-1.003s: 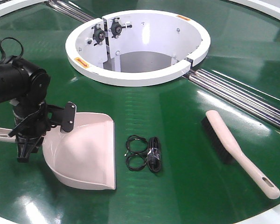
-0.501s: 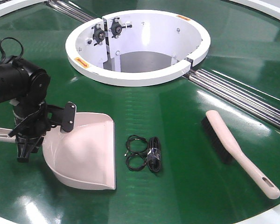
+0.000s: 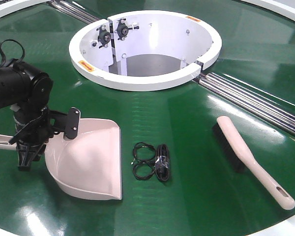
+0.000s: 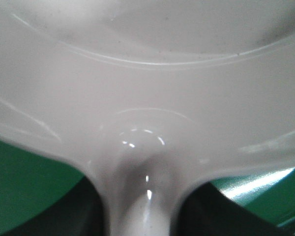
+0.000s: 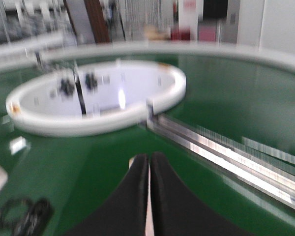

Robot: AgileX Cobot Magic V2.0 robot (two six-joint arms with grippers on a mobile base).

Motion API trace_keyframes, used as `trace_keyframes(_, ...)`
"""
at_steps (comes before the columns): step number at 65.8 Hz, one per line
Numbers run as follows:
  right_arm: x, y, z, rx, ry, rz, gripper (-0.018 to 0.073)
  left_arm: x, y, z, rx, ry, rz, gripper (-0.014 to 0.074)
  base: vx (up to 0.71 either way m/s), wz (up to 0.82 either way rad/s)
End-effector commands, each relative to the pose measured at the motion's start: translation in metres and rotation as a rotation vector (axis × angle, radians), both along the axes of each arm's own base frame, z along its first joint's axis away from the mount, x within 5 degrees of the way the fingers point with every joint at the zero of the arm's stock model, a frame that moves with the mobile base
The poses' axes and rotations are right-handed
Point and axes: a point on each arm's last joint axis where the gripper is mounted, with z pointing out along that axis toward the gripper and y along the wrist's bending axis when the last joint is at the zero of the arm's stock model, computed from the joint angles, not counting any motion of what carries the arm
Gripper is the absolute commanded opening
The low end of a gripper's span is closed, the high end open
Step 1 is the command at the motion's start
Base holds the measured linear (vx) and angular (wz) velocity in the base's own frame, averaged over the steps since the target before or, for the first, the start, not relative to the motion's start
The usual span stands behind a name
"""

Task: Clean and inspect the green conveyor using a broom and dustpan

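The left gripper (image 3: pixel 25 147) is clamped on the dustpan (image 3: pixel 91 162) at the neck of its handle. The pan lies flat on the green conveyor (image 3: pixel 187 128), beside some black cable loops (image 3: pixel 152 161). The right gripper (image 5: pixel 148 196) is closed and empty, well apart from the broom (image 3: pixel 246 157). For a clean sweep, the lip should sit flush on the belt.

The green conveyor (image 3: pixel 177 118) is glossy dark green, crossed by silver rollers (image 3: pixel 255 101) around a white hub (image 3: pixel 147 81) bearing what may be small orange labels. The dustpan (image 3: pixel 93 157) is pale pink-beige, as is the handle of the broom (image 3: pixel 250 164); its bristles are black. The cable bundle (image 3: pixel 155 161) and left gripper (image 3: pixel 27 157) are black.
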Motion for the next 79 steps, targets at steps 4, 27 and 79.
trace_keyframes(4,0.028,0.003,0.022,0.024,0.188,0.005,-0.0008,-0.002,0.0,0.022,-0.008,-0.05,-0.002,-0.0006,0.0,0.0)
trace_keyframes(27,0.067,0.007,0.017,0.021,0.474,0.008,0.0059,-0.002,0.0,0.022,-0.008,-0.05,-0.002,-0.0006,0.0,0.0)
trace_keyframes(79,0.173,0.015,-0.005,-0.152,0.986,0.137,0.0547,-0.002,0.0,0.022,-0.008,-0.05,-0.002,-0.0006,0.0,0.0)
